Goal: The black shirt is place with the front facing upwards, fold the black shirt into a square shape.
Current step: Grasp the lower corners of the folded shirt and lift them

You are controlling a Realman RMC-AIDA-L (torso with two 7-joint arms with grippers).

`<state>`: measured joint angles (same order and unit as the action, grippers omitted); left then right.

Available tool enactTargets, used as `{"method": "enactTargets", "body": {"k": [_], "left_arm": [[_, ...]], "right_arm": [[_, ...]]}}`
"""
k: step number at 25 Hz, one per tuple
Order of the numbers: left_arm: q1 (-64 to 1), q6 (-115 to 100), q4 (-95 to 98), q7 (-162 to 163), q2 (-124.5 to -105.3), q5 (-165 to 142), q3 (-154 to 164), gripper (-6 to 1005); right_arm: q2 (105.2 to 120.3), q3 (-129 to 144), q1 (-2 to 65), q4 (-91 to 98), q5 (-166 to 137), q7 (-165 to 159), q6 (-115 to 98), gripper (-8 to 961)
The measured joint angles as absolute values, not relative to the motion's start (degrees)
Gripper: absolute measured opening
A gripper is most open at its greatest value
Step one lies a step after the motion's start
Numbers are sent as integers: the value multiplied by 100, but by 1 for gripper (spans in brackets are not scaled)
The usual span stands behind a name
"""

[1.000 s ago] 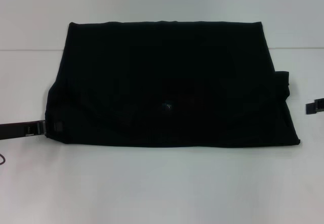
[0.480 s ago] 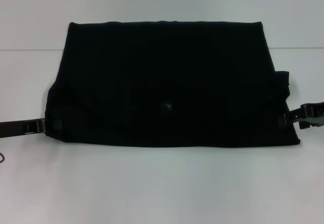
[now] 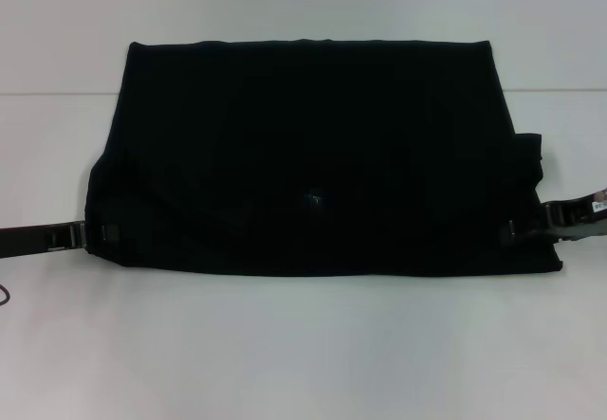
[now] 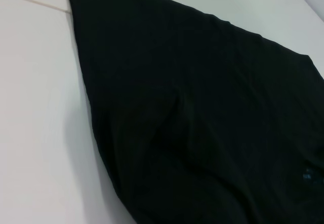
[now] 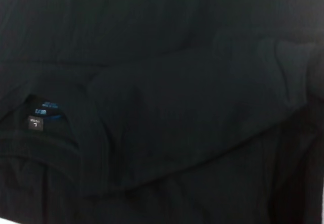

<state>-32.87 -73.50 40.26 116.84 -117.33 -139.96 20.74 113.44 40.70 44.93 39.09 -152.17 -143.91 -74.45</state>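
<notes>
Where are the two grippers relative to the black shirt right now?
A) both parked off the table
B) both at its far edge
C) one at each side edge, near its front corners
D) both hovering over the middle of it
C. In the head view the left gripper sits at the black shirt's left edge and the right gripper at its right edge, both near the corners closest to the robot.

Left claw [image 3: 95,234], right claw [image 3: 517,230] low, outstretched
</notes>
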Motion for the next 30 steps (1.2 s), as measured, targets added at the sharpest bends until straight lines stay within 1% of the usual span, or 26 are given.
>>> {"method": "enactTargets", "body": {"k": [3, 10, 13, 21, 25, 27, 30], "left_arm": [[-3287, -7351, 4026, 11685, -11733, -13994, 2074, 39], [-3287, -7359, 4034, 11672, -11734, -13981, 2057, 39], [-3281, -7359, 4034, 11657, -11733, -13976, 2056, 40], [-3287, -7359, 4034, 11673, -11734, -13973, 2057, 40], [-3287, -7382, 4037, 11696, -11734, -13963, 2035, 39], [-3280, -7465, 4049, 11689, -11734, -13925, 1960, 39], [-3248, -7779, 4089, 11646, -11710, -13807, 1795, 39]], "right_arm": [[11370, 4093, 4547, 3817, -15227, -14365, -7389, 721], [11355, 4279, 4550, 3797, -15256, -14403, -7361, 719], [11328, 4280, 4536, 3777, -15255, -14404, -7360, 585], [11318, 4276, 4526, 3777, -15260, -14404, -7358, 245], [11298, 4266, 4521, 3778, -15253, -14371, -7358, 43], [11291, 4265, 4517, 3782, -15250, -14359, -7365, 43], [11241, 4242, 4479, 3843, -15241, -14247, -7561, 42]]}}
